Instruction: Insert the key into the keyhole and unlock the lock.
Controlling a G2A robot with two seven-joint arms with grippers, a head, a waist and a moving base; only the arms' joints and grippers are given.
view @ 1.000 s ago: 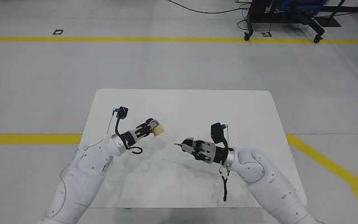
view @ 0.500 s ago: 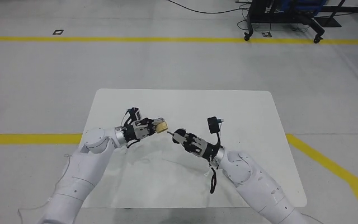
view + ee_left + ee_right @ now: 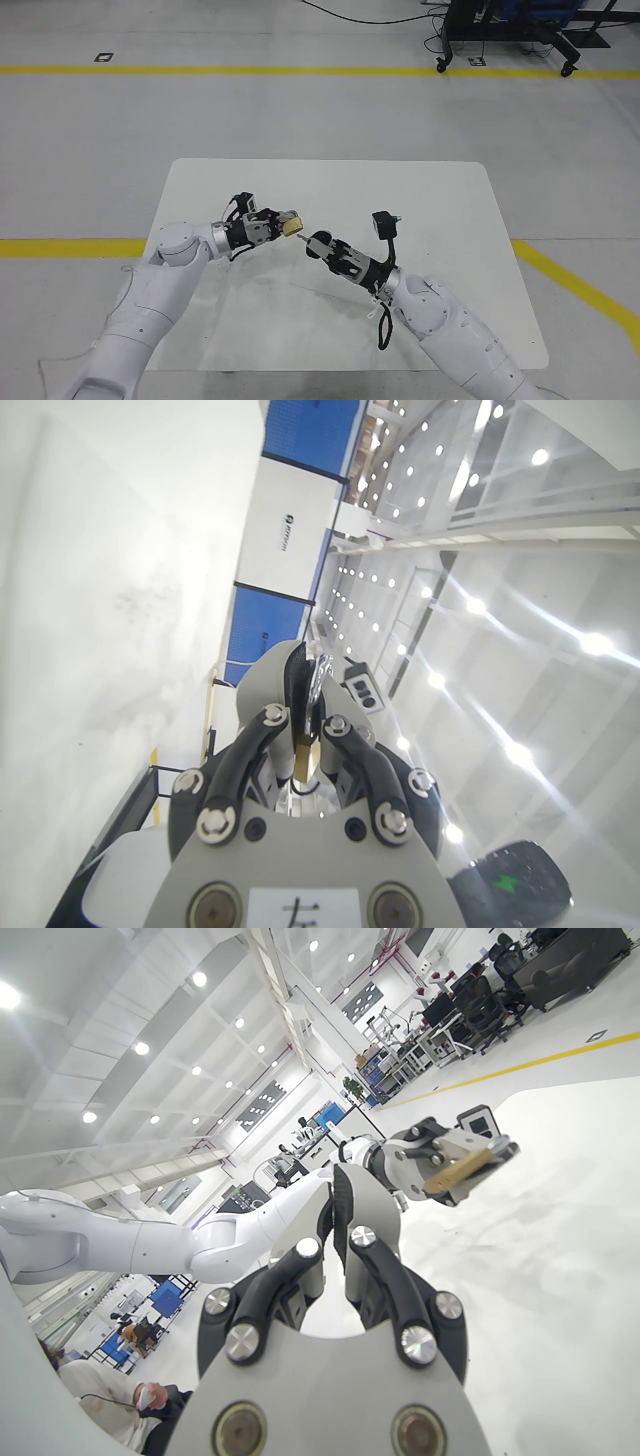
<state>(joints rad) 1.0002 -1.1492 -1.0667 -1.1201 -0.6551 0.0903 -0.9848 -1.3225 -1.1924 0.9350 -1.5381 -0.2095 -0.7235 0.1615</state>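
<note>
My left gripper [image 3: 283,226] is shut on a brass padlock [image 3: 291,226], held in the air above the middle of the white table [image 3: 440,200]. In the left wrist view the padlock [image 3: 304,761] is squeezed between the fingers [image 3: 265,695] and its silver shackle [image 3: 320,675] points away from the wrist. My right gripper [image 3: 314,243] hovers just right of the lock and a bit nearer, shut on the key. Only the key's small tip [image 3: 303,237] shows, aimed at the lock. The right wrist view has the shut pads [image 3: 334,1198] hiding the key, with the padlock [image 3: 462,1167] a short gap beyond them.
The white table ends close behind the grippers at its far edge [image 3: 330,161]. A black wheeled cart [image 3: 510,30] stands on the floor far back right, beyond a yellow floor line [image 3: 250,70]. In the right wrist view a person sits at the corner.
Both arms swung inward and away from me. The padlock and the key tip drew closer, from a wide gap to nearly touching. Both grips held.
</note>
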